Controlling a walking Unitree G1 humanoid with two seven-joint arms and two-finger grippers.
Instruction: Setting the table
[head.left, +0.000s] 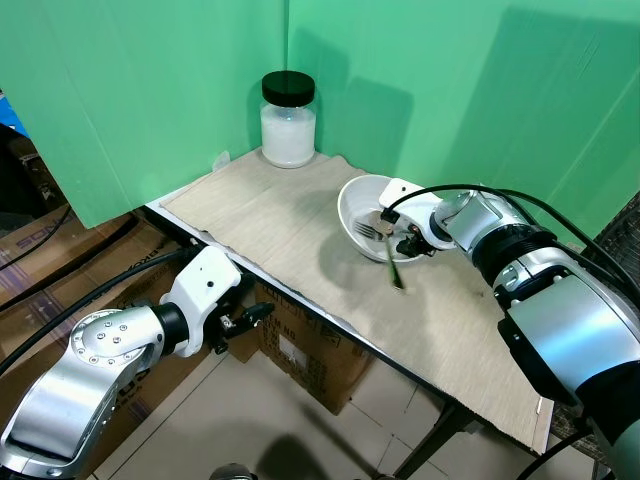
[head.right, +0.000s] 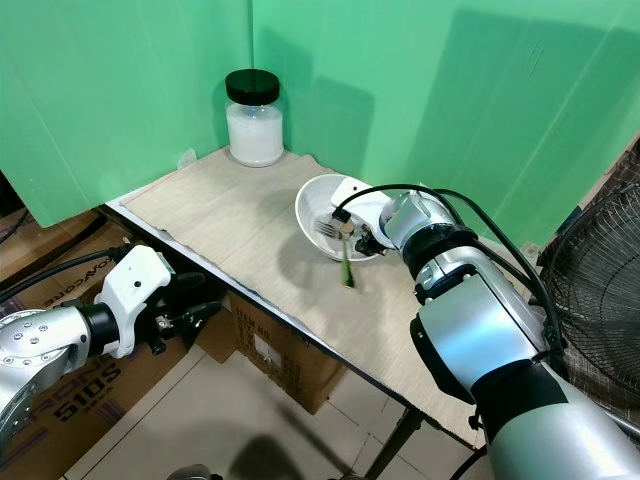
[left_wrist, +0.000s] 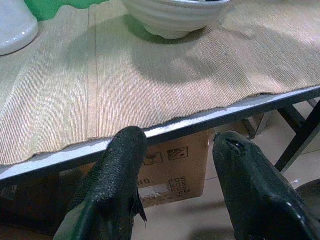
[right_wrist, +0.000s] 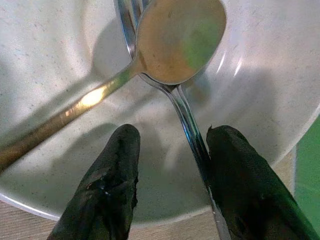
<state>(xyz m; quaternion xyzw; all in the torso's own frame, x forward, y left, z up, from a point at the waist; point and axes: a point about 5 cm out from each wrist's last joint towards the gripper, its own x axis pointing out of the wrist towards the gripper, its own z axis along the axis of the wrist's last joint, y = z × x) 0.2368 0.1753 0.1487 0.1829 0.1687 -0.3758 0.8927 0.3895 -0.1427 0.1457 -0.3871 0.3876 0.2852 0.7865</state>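
Observation:
A white bowl stands on the bamboo mat at the table's middle. Inside it lie a spoon and a fork, the spoon's greenish handle sticking out over the near rim. My right gripper hovers at that rim, open, its fingers on either side of the fork handle, which runs close along one finger. My left gripper is open and holds nothing, low in front of the table's edge.
A white jar with a black lid stands at the mat's far corner against the green backdrop. Cardboard boxes sit under the table. A fan grille is at the right. The table legs reach the tiled floor.

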